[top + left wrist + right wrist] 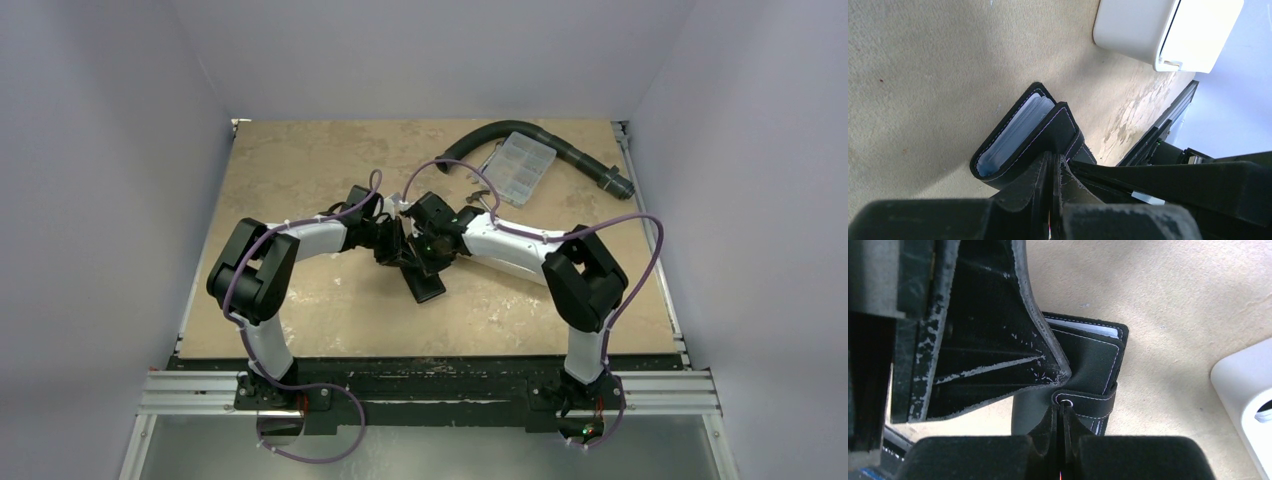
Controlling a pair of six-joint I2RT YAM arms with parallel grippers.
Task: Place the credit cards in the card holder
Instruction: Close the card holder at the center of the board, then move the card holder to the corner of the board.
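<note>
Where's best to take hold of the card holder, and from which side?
Probably the snap strap, coming in from the edge it wraps. The card holder lies nearly folded, covers slightly parted. The strap stands proud as a thin tab that the jaws can close across.

Seen from above, part of the card holder is hidden.

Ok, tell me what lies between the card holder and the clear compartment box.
In the top view, the right arm crosses that stretch; the right gripper is shut on the strap of the card holder.
</note>
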